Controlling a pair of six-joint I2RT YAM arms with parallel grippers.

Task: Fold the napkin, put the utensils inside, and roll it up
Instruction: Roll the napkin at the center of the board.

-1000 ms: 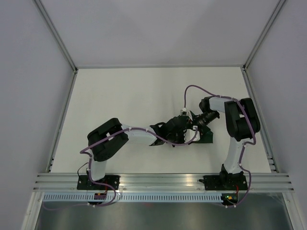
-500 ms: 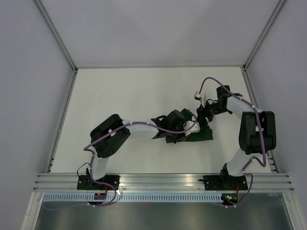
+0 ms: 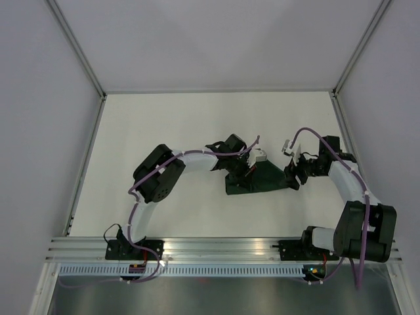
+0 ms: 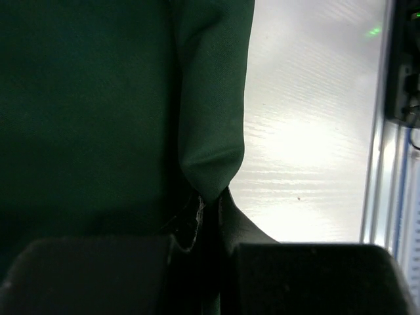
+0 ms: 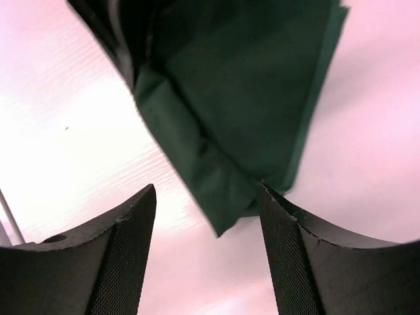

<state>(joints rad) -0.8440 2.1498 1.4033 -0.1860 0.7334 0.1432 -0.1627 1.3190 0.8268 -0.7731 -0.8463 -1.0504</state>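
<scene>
Napkin (image 4: pixel 85 111), dk green: fills L + centre of view; folded edge tapers down to a point at btm centre.
L gripper (image 4: pixel 210 209): jaws pinched tight on that point.
Table (image 4: pixel 308 131), white w/ glare: R side.
Metal rail (image 4: pixel 380 170): far R edge, vertical.

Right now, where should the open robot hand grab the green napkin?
Probably the napkin's thick folded corner nearest the right gripper, coming in from the right. That corner points into the gap between its open fingers, and the left gripper pinches the other end.
</scene>
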